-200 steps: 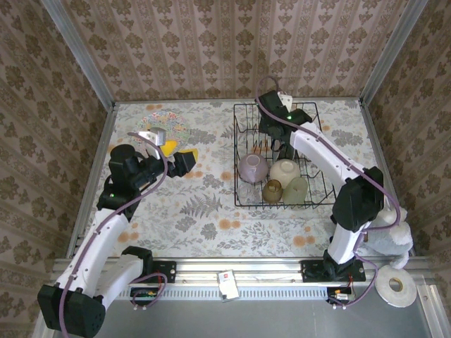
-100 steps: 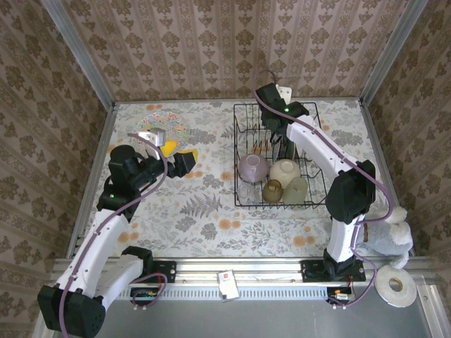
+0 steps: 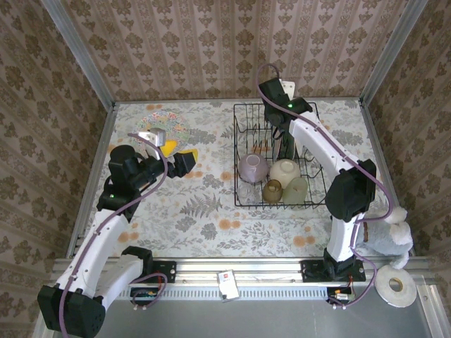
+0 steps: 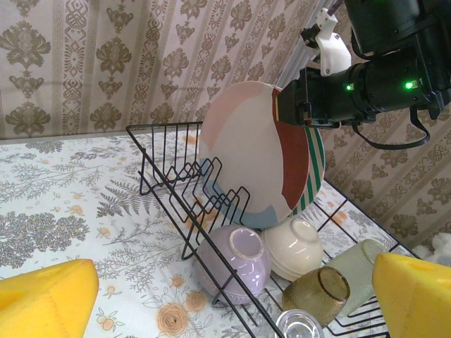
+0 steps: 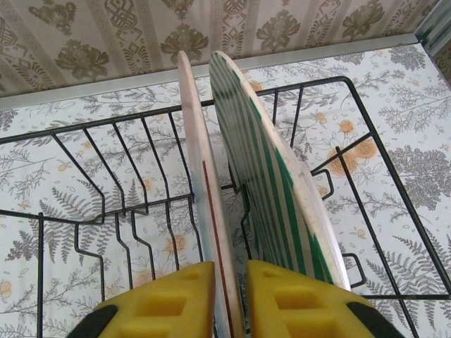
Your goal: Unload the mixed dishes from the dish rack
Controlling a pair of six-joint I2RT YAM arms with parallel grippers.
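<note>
**Wallpapered booth: right gripper clamps a plate standing in the dish rack**

Brown damask wallpaper lines three walls around a table (image 3: 197,211) covered in a cloth printed with ferns and flowers. The black wire dish rack (image 3: 235,155) sits on the far right part of the table.

Two plates stand upright in the rack's far slots, close beside each other. One is a cream plate (image 4: 239,162) with pink, rust-red and blue patches. The other, on its right, is a green-striped plate (image 5: 268,162). The right gripper (image 5: 229,271) reaches down from above the rack. Its yellow fingers (image 5: 165,296) press against both faces of the cream plate's top rim, gripping it.

Five pieces lie in the near end of the rack:
- a lavender bowl (image 3: 252,167), upside down
- a cream cup (image 3: 285,170), just right of the bowl
- an amber cup (image 3: 272,189), nearer than the cream cup
- a pale-green cup (image 3: 297,189), beside the amber one
- a clear glass, just in front of the lavender bowl

A pastel floral plate (image 3: 163,121) lies flat on the far left of the table. The left gripper (image 3: 177,152) hovers near it, well apart from the rack, with its jaws spread wide and nothing between them.

A small white tag (image 3: 227,284) on the near rail carries a red mark too small to read. A plush toy (image 3: 387,236) and a roll of tape (image 3: 393,285) sit off the table at the near right.
</note>
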